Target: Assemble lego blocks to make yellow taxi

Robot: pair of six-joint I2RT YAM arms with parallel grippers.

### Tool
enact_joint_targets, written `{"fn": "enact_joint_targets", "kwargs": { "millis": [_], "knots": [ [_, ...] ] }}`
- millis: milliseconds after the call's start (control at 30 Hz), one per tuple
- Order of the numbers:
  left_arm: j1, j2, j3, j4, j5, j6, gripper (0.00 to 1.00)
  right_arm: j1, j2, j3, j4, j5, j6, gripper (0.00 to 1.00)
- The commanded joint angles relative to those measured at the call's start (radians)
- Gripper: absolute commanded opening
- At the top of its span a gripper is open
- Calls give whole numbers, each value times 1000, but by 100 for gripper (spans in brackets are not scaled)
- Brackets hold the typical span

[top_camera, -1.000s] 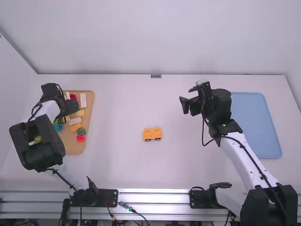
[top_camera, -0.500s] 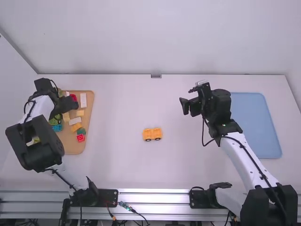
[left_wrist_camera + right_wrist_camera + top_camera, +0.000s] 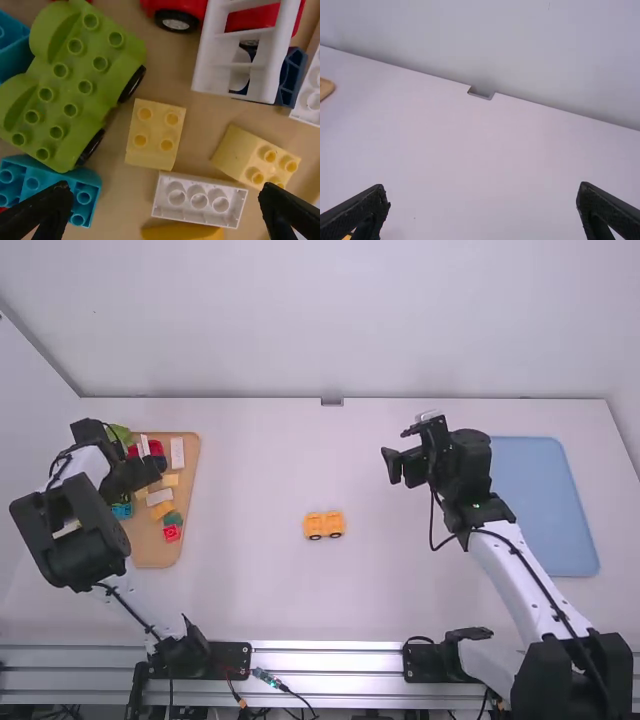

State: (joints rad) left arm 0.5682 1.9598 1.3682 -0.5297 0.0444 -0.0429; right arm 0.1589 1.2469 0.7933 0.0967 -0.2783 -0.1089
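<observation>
The left claw (image 3: pixel 150 472) is spread wide above the tan board (image 3: pixel 154 554), where a pale yellow block (image 3: pixel 156 134) lies between a green wheeled base (image 3: pixel 75 82) and another yellow block (image 3: pixel 256 157). The right claw (image 3: pixel 392 466) is wide too. The yellow toy car (image 3: pixel 323 526) stands mid-counter (image 3: pixel 300 590).

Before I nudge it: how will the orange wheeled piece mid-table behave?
The orange piece would probably roll if pushed lengthwise, since black wheels show along its side. Its blocky body looks like hard plastic, so it should barely give when squeezed.
</observation>
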Motion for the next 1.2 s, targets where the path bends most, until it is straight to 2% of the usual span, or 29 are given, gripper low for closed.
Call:
{"fn": "enact_joint_targets", "kwargs": {
  "millis": [0, 67, 133, 233, 533, 1167],
  "knots": [
    [-5, 5, 27, 0, -3, 15, 100, -1, -22, -8, 2, -13, 1, 99],
    [-5, 5, 24, 4, -2, 24, 97, -1, -22, -8, 1, -13, 0, 99],
    [-5, 5, 13, 12, -3, 36, 86, -1, -22, -8, 1, -13, 0, 99],
    [-5, 5, 3, 19, -3, 44, 81, -1, -22, -8, 2, -14, 1, 99],
    [-5, 5, -36, 59, 28, 121, 80, -1, -22, -8, 1, -13, 9, 99],
    [-5, 5, -122, 182, 19, 119, 76, -1, -22, -8, 0, -14, 8, 99]
  ]
}}
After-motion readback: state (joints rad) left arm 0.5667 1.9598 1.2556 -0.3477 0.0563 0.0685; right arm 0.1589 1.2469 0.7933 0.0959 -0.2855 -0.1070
